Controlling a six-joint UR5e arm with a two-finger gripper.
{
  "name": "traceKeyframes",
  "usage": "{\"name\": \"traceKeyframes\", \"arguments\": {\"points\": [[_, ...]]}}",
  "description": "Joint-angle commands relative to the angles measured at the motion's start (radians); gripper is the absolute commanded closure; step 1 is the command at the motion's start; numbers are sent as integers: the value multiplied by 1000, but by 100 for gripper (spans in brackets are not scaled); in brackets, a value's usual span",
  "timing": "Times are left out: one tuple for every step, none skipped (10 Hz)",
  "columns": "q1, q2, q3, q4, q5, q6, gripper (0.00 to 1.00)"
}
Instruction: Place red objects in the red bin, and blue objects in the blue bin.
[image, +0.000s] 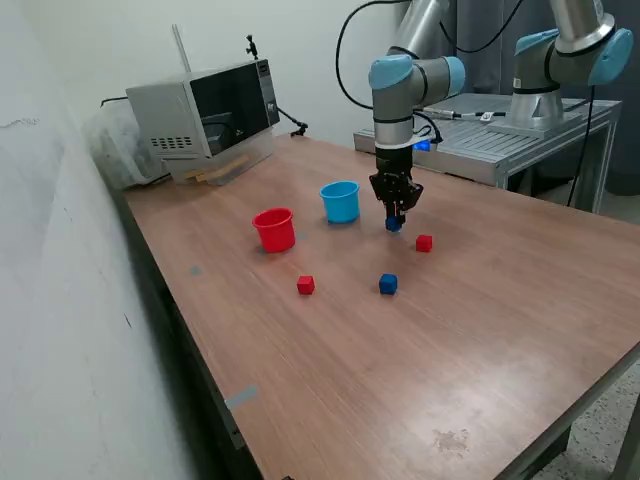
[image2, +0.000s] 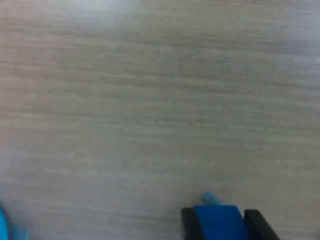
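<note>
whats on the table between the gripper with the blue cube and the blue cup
Nothing. In the exterior view, only bare wooden table separates the gripper, shut on a blue cube, from the blue cup.

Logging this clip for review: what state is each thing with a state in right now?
tool: shut on a blue cube
held blue cube: between the fingers, low over the table
other blue cube: loose on the table
two red cubes: loose on the table
red cup: upright
blue cup: upright
</note>
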Motion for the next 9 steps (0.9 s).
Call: {"name": "traceKeyframes", "arguments": {"points": [[0,-88,-2,15,-3,-27,100],[0,-117,-1,39,-3,-37,100],[-2,-143,-1,62,-3,-44,100],[-3,-166,-1,68,-3,-56,100],[-32,-178,-1,73,-3,-71,100],[-90,-185,-1,73,-3,-87,100],[-129,-185,-1,73,-4,-87,100],[-158,-185,-1,73,-4,-96,100],[-181,-183,-1,75,-4,-113,100]]}}
